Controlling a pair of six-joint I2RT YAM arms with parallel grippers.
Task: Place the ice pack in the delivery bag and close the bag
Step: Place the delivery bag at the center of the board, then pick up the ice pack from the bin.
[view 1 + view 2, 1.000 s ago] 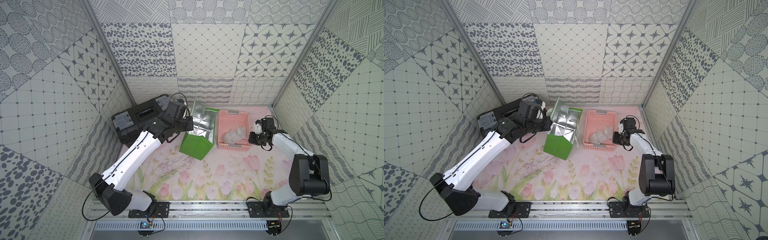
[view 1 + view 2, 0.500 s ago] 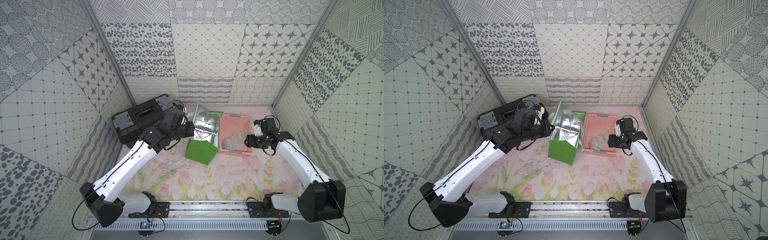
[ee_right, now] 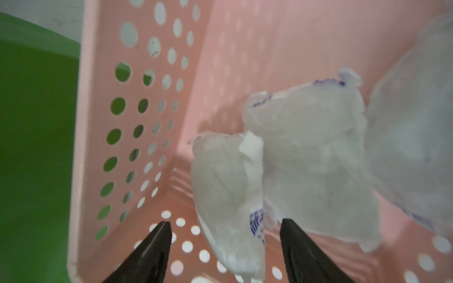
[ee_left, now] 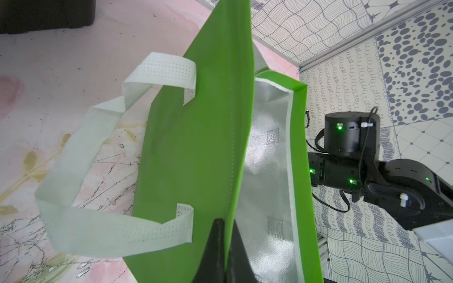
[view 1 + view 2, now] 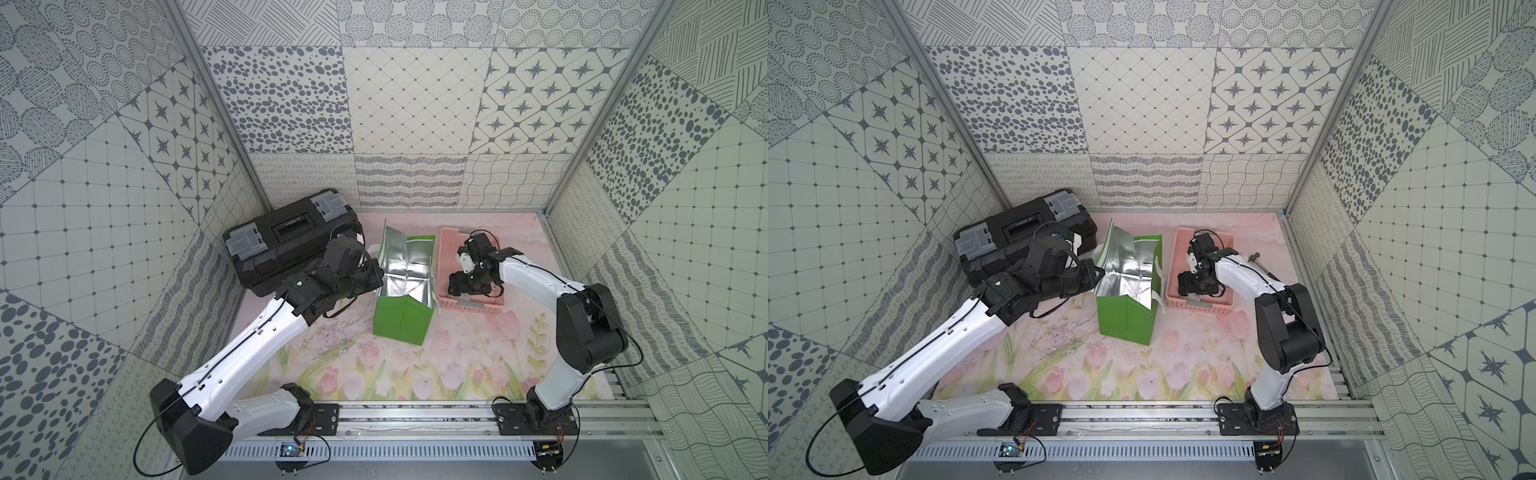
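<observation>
- Now: left gripper (image 4: 226, 221) pinched shut on the near wall of the delivery bag (image 5: 401, 320), one finger on green, the other on foil. Hold the mouth wide.
- Right gripper (image 3: 225, 221) spread wide, holding nothing. The ice pack (image 3: 228, 196) lies in the pink basket (image 3: 93, 147), its end between the fingertips.
- Straddle that end, then close. The basket wall is close outside one finger; a second pack (image 3: 311, 159) crowds the other.

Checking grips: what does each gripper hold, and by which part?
The left gripper holds the delivery bag by its side wall's rim. The right gripper holds nothing; its jaws open astride an ice pack.
</observation>
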